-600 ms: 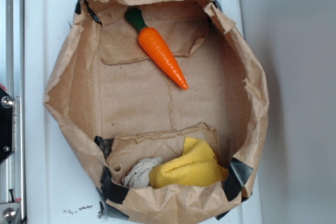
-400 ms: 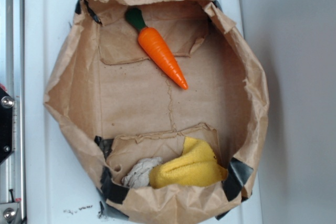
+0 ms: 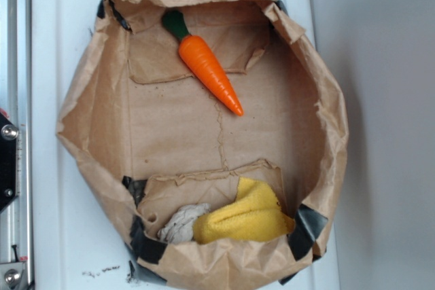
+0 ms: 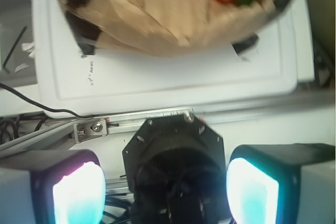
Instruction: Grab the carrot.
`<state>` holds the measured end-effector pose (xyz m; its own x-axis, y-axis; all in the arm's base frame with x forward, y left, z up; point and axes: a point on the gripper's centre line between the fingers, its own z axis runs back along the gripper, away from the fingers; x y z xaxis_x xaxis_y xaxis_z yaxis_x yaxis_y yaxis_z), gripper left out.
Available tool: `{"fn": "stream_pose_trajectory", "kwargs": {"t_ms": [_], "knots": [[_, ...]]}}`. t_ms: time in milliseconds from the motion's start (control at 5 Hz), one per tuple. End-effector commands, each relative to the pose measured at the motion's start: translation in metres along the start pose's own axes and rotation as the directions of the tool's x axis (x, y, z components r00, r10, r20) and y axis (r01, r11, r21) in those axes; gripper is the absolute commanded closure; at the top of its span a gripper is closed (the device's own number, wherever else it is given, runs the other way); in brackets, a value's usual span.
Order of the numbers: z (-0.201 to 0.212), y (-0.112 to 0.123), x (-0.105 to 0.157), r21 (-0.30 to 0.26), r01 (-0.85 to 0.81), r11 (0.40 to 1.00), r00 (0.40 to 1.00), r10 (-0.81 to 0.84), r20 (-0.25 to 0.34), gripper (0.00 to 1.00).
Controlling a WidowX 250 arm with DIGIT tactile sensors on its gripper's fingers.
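My gripper (image 4: 165, 184) hangs spread and empty well short of the paper bag (image 3: 95, 100), where the carrot (image 3: 207, 69) lies aslant inside; it looks light, stiff and slick, so I'd pinch mid-body.

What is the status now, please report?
Gripper open, far from the bag, holding nothing. Carrot lies free inside paper bag, tip toward the middle. Yellow cloth apart from it, nothing blocking.
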<state>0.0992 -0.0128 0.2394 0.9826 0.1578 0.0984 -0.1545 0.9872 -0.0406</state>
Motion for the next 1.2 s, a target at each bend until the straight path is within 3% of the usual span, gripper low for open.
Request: {"fn": "stream_pose_trajectory", "kwargs": {"t_ms": [0, 400, 600, 1000], "knots": [[-0.009, 0.031, 0.103, 0.012, -0.035, 0.999, 0.998, 0.034, 0.051, 0.00], [-0.032, 0.027, 0.201, 0.011, -0.086, 0.996, 0.994, 0.085, 0.072, 0.00], [-0.047, 0.009, 0.247, -0.007, 0.162, 0.987, 0.985, -0.162, 0.054, 0.00], [-0.047, 0.009, 0.247, -0.007, 0.162, 0.987, 0.985, -0.162, 0.054, 0.00]]}}
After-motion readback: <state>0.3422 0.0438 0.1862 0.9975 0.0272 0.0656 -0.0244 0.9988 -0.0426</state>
